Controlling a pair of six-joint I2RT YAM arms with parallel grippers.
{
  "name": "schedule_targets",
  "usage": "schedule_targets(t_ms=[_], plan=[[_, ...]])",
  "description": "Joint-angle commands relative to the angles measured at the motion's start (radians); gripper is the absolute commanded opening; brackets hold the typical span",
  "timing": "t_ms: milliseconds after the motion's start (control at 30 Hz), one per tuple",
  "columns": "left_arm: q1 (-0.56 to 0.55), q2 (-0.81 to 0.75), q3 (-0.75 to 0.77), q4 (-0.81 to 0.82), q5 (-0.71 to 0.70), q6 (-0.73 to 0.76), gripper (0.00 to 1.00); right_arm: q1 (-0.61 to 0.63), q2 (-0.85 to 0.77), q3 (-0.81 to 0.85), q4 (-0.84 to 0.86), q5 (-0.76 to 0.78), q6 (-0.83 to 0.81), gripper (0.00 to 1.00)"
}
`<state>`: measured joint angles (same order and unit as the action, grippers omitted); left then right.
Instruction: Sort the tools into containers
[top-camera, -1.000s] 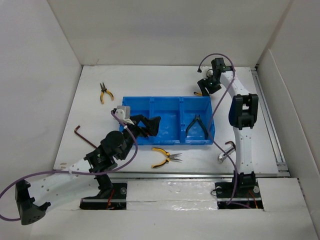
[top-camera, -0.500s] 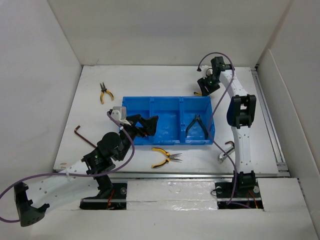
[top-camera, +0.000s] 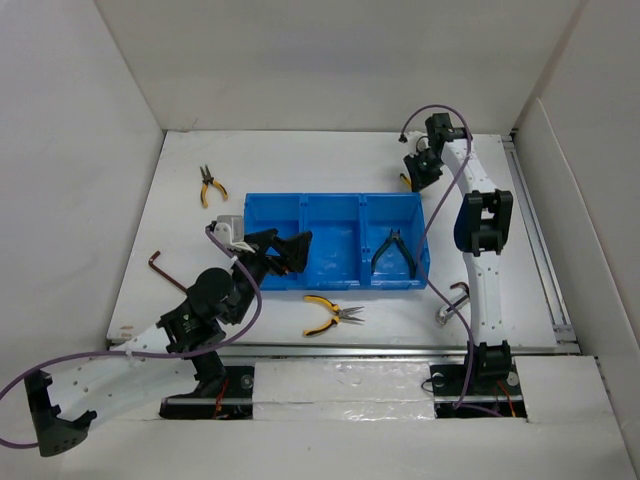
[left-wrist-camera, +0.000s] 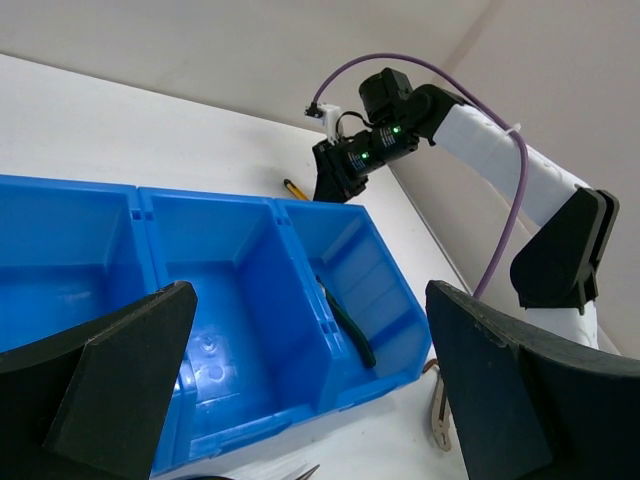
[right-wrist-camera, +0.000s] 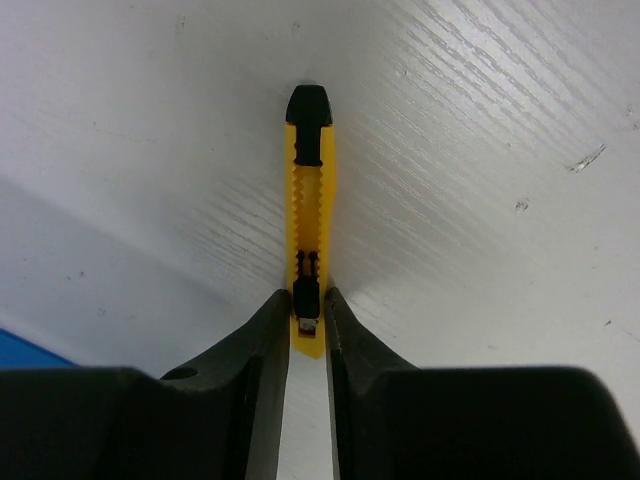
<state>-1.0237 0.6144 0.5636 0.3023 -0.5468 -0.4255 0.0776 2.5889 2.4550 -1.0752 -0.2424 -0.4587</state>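
Lying flat on the white table (top-camera: 300, 165) just beyond the far right corner of the blue tray (top-camera: 345, 283), black cap pointing away from the wrist camera: a yellow-and-black cutter (right-wrist-camera: 309, 210). Pinching its near end between the two fingers (right-wrist-camera: 262, 345) of the right gripper (right-wrist-camera: 307, 335), pads pressing against both yellow sides. Resting inside the tray's right compartment, handles spreading toward the near wall: dark green pliers (top-camera: 392, 252). Hovering over the tray's near left corner, fingers (left-wrist-camera: 110, 380) spreading wide apart and touching no tool: the left gripper (top-camera: 285, 248). Lying on the table just in front of the tray's near wall: yellow pliers (top-camera: 330, 314). Lying well apart from the tray, toward the far left of the table: a second pair of yellow pliers (top-camera: 207, 186). Sitting near the table's left edge, beside the left arm: a dark hex key (top-camera: 160, 265). Lying beside the right arm, near the tray's right end: another hex key (top-camera: 458, 290) and, just nearer the arm's base, a small silver metal piece (top-camera: 441, 318).
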Motion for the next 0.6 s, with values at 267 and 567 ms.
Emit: schedule_targets(t_ms=[267,567], plan=[[0.002,-0.056,-0.019,0.032,-0.008,-0.013,0.99,-0.025,0.01,0.007,-0.02,0.009,0.066,0.0],[0.002,-0.05,-0.025,0.035,-0.021,-0.016,0.99,-0.067,-0.105,-0.105,0.121,0.067,0.155,0.0]])
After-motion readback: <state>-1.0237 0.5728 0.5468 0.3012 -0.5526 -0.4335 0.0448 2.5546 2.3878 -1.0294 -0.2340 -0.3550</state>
